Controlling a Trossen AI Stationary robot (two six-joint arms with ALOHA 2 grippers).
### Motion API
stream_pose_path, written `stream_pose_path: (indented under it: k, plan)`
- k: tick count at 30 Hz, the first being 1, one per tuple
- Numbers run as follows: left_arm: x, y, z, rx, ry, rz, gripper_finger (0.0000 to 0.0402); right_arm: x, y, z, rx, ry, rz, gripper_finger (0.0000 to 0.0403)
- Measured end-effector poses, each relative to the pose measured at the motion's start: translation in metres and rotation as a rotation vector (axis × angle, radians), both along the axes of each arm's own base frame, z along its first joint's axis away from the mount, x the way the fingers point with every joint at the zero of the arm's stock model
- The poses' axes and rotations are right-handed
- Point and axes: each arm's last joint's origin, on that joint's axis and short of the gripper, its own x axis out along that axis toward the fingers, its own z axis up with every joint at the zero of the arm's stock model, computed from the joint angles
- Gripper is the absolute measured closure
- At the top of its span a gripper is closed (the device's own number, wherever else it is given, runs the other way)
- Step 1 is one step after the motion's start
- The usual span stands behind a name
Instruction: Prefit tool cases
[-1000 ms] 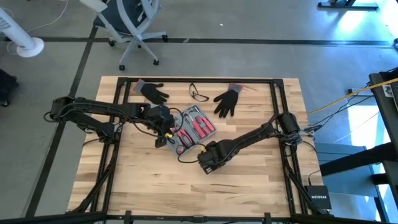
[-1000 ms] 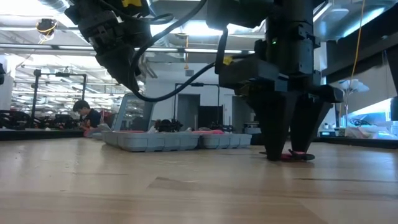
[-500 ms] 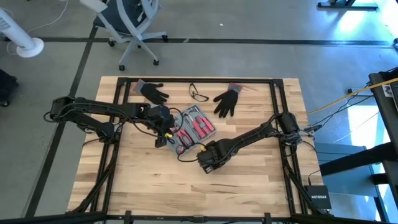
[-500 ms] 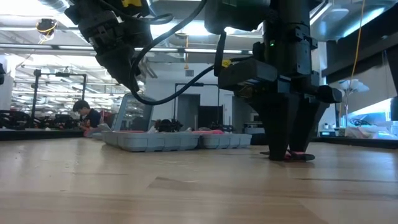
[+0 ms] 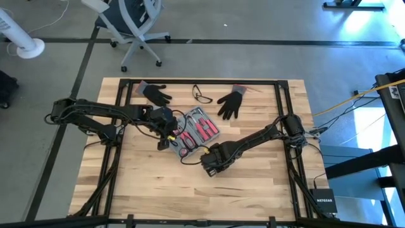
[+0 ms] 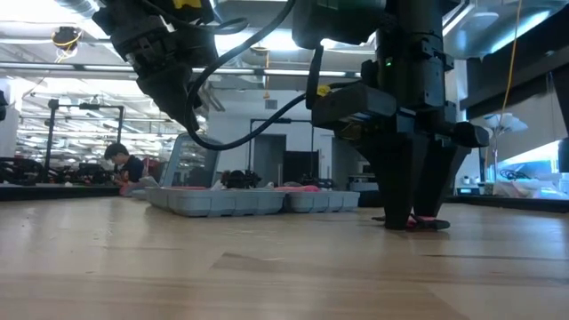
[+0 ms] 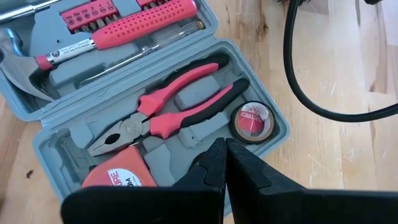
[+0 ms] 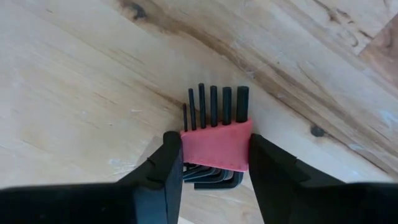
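The blue-grey tool case (image 5: pixel 196 128) lies open at the table's middle. In its moulded recesses (image 7: pixel 186 106) are pink-handled pliers, a hammer, a screwdriver, a tape measure and a roll of tape. My left gripper (image 7: pixel 224 148) hangs shut just above the case's near-left corner and touches nothing. To the near right of the case my right gripper (image 5: pixel 211 166) points down at the table. It is shut on a set of black hex keys in a red holder (image 8: pixel 214 146). My right gripper pinches the red holder (image 8: pixel 194 148) of the hex key set between its two fingers, one on each side edge. The fingers come from above, pointing down, and stand on either side of the row of keys. The set lies flat on the table (image 6: pixel 420 222).
Two black gloves (image 5: pixel 155 94) (image 5: pixel 231 102) and a pair of safety glasses (image 5: pixel 202 96) lie along the far edge. The case's two halves lie flat side by side. There is bare wood near and right of my right gripper. A person (image 6: pixel 120 160) sits far behind.
My right gripper has shut on the red holder of the hex key set, its fingers drawing in from either side. The set stays on the table.
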Motion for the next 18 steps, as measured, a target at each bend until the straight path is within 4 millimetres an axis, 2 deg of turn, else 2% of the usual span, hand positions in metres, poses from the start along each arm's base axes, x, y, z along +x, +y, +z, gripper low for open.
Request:
stream_pose_path:
  k: [11,18]
  plan:
    - [0.000,0.000,0.000,0.003,-0.001,-0.005,0.0401,0.000,0.000,0.000,0.002,0.000,0.001,0.0257]
    - [0.000,0.000,0.000,0.004,-0.001,-0.005,0.0401,-0.002,-0.001,0.011,-0.018,-0.038,0.018,0.0257]
